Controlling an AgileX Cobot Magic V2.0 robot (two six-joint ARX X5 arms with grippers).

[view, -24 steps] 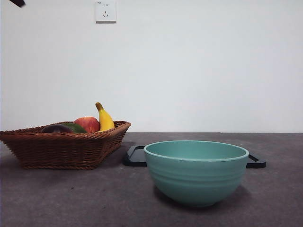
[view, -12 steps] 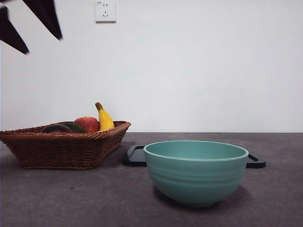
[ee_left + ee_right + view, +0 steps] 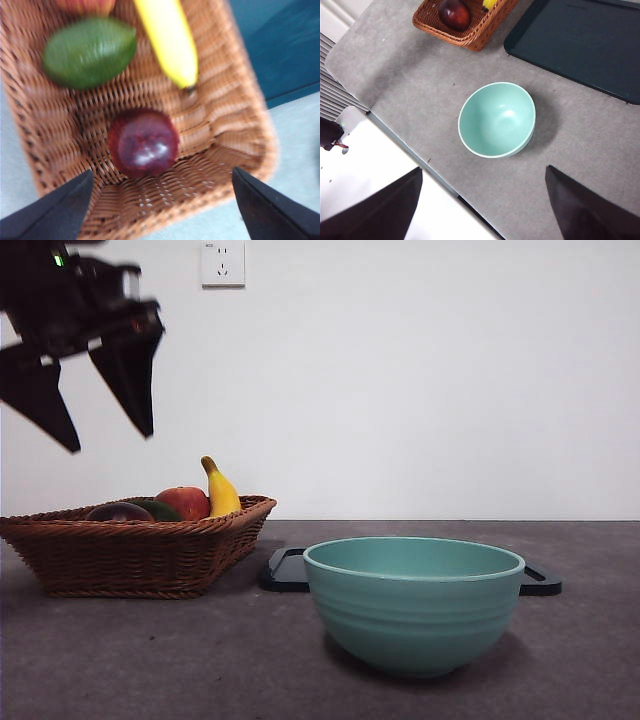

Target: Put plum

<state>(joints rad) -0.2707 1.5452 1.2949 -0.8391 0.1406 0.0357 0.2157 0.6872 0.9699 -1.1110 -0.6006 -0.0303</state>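
Note:
The dark maroon plum lies in the wicker basket, and the front view shows only its top above the basket rim. My left gripper hangs open well above the basket, holding nothing; in its wrist view the gripper has its jaws spread on either side of the plum. My right gripper is open high over the table, with the plum far from it.
A green fruit, a banana and a red apple share the basket. A teal bowl stands at the front, seen too in the right wrist view. A dark tray lies behind it.
The left arm has come down from the top left corner into view, and its open jaws now hang above the basket. The fruit and bowl have not moved.

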